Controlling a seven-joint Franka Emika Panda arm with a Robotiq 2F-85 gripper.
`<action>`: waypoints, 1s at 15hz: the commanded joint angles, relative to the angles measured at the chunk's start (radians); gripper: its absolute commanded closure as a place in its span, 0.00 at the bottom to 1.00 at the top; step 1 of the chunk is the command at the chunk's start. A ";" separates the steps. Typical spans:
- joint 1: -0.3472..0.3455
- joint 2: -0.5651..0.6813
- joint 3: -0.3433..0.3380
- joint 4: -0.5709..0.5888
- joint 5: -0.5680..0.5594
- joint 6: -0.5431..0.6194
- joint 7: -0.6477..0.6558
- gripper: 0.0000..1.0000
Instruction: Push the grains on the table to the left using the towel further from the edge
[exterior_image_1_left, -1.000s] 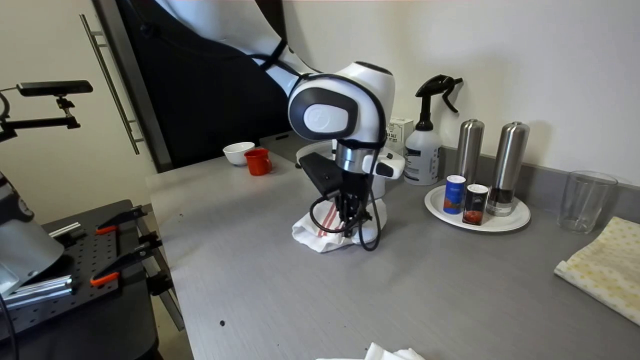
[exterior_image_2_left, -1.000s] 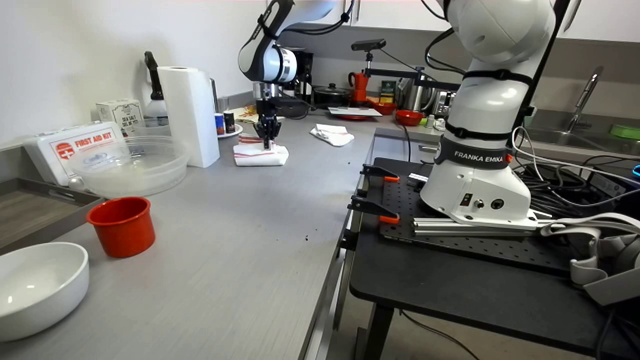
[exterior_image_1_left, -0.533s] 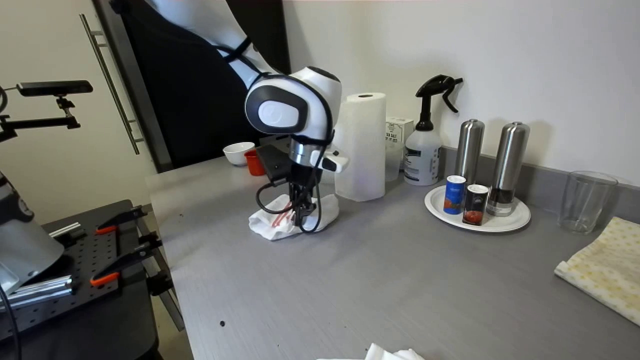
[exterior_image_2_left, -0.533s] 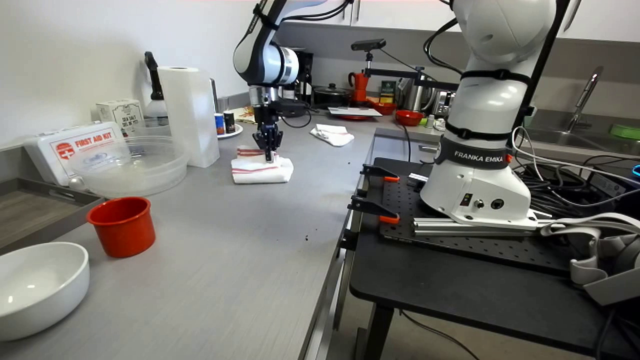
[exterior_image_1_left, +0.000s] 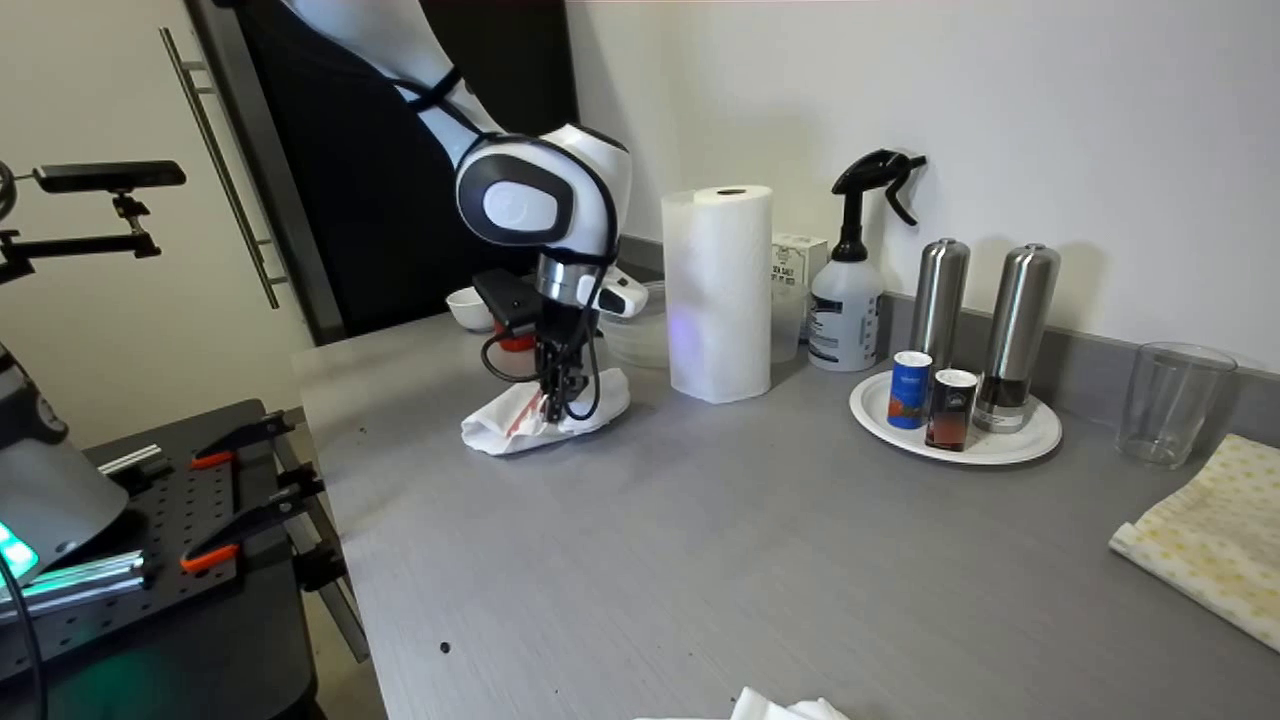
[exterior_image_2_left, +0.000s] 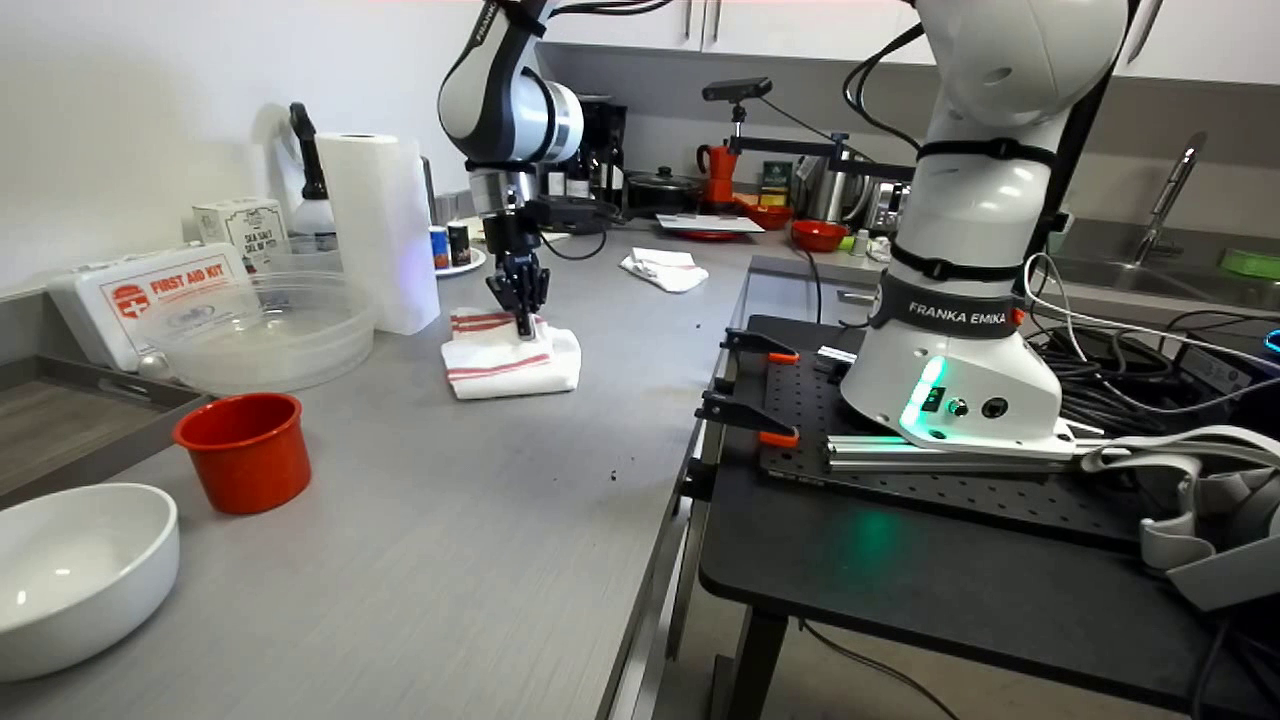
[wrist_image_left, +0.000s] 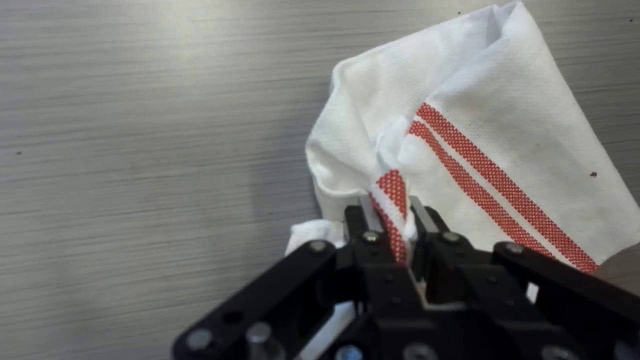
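Your claw (wrist_image_left: 395, 215) pinches a fold of the striped towel (wrist_image_left: 480, 125), on the table (exterior_image_1_left: 700, 580) between wall edge and open edge; dark grains (exterior_image_2_left: 613, 476) lie near the open edge; near the wall edge stand a tub (exterior_image_2_left: 260, 365), contents unclear, and a plate (exterior_image_1_left: 990, 451) holding two shakers (exterior_image_1_left: 909, 392).

Wrist view apparently close above towel (wrist_image_left: 480, 130)

In an exterior view, a towel (exterior_image_2_left: 512, 368) lies on the table (exterior_image_2_left: 450, 580), left of centre — paper roll (exterior_image_2_left: 376, 235) at its upper left, grains (exterior_image_2_left: 613, 476) at its lower right, a second towel (exterior_image_2_left: 665, 270) higher and rightward — mug (exterior_image_2_left: 247, 458) and bowl (exterior_image_2_left: 90, 590) lower left.
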 joint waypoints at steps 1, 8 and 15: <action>0.009 -0.063 -0.011 -0.048 0.022 0.010 -0.001 0.96; -0.025 -0.260 -0.002 -0.187 0.034 0.020 -0.150 0.96; 0.035 -0.448 -0.035 -0.312 -0.024 0.006 -0.186 0.96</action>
